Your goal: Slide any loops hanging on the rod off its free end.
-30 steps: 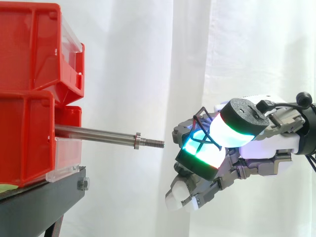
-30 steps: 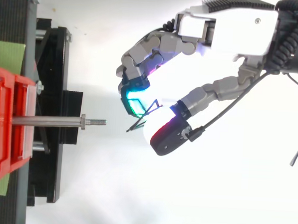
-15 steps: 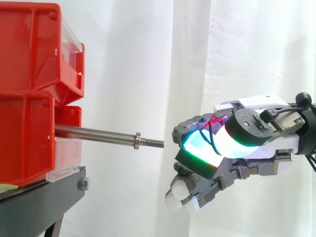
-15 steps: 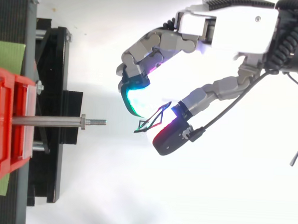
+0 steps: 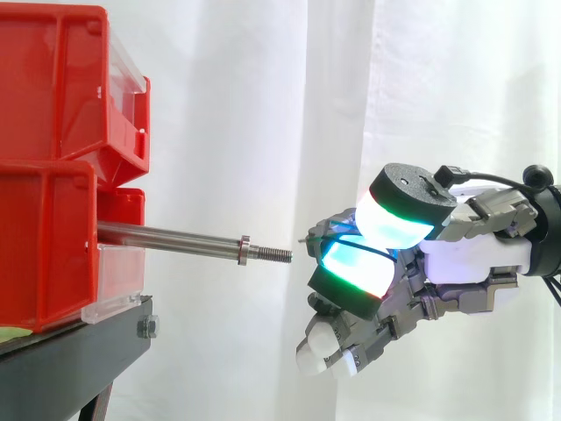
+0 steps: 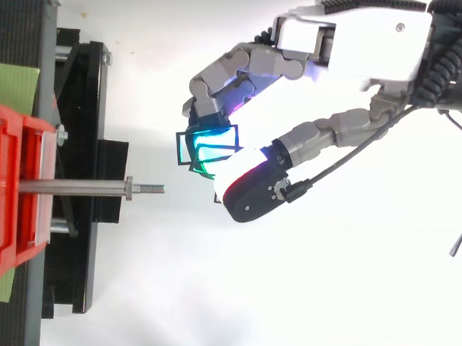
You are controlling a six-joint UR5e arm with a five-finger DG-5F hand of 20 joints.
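A bare metal rod [image 5: 175, 239] with a collar and a threaded tip sticks out to the right from the lower red bin [image 5: 44, 250]; nothing hangs on it. In the top view the rod [image 6: 83, 186] ends a short way left of my hand [image 6: 354, 48]. My hand [image 5: 473, 263] hovers just right of the rod's free end, level with it. A thin dark loop [image 6: 178, 148] lies around the cyan-lit fingertip, with the thumb curled over it. In the side view just a sliver of the loop [image 5: 312, 235] pokes out left of the pads.
Two red bins are stacked at the left, the upper red bin [image 5: 61, 88] above the lower one, on a black stand [image 5: 70, 360]. The stand [image 6: 78, 134] borders a green strip [image 6: 11, 84]. A white curtain hangs behind.
The thumb has swung up and over the cyan-lit finger. The loop has shifted from between the pads to lie around that fingertip, nearer the rod. The arm has stayed put.
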